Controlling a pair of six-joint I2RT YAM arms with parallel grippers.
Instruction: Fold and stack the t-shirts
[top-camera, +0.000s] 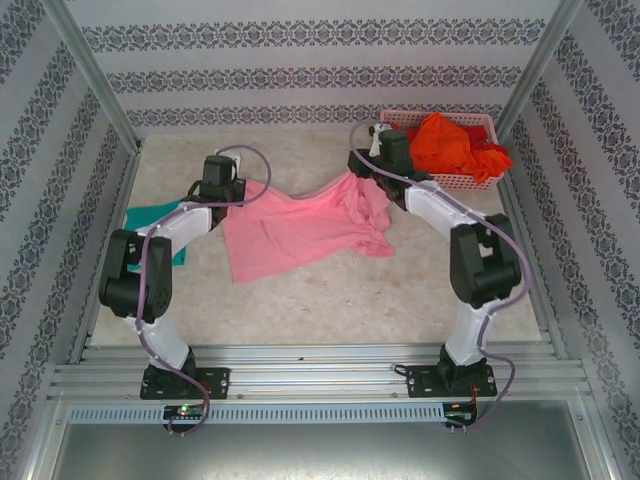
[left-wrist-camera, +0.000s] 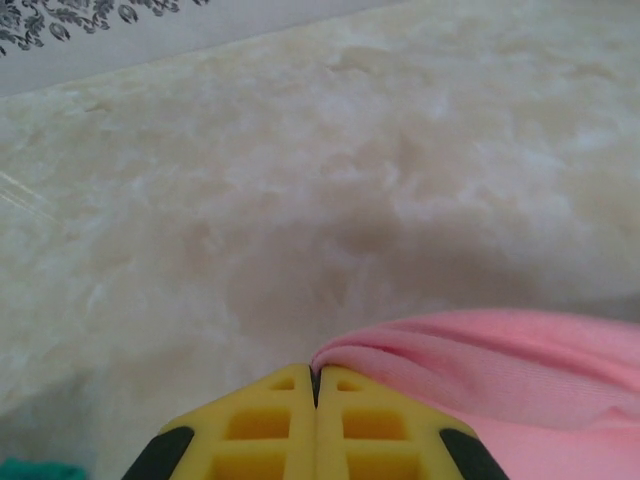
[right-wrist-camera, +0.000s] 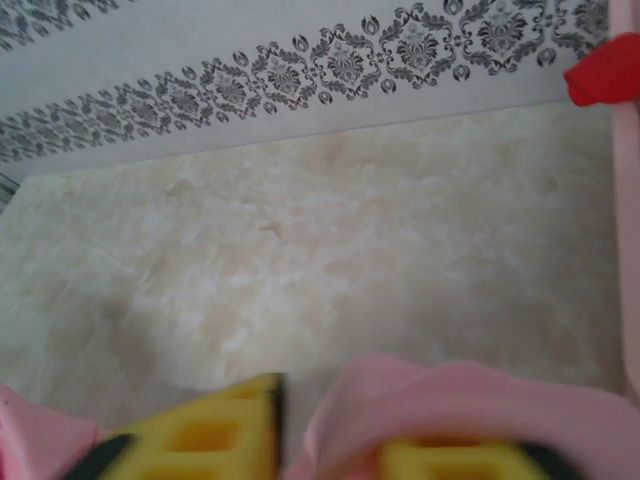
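The light pink t-shirt (top-camera: 300, 225) lies partly spread in the middle of the table, with its far edge lifted between the two grippers. My left gripper (top-camera: 238, 190) is shut on its left corner; in the left wrist view the yellow fingers (left-wrist-camera: 316, 372) meet with pink cloth (left-wrist-camera: 500, 360) pinched at their tips. My right gripper (top-camera: 358, 168) is at the shirt's right corner. Its fingers (right-wrist-camera: 335, 410) stand apart, with pink cloth (right-wrist-camera: 450, 400) draped over the right one. A teal t-shirt (top-camera: 150, 213) lies under the left arm. Orange (top-camera: 445, 140) and red (top-camera: 495, 155) shirts fill the basket.
The pink lattice basket (top-camera: 470, 182) stands at the back right corner, just right of my right gripper; its rim (right-wrist-camera: 625, 250) is near in the right wrist view. Patterned walls close in the table on three sides. Bare marble surface lies behind and in front of the pink shirt.
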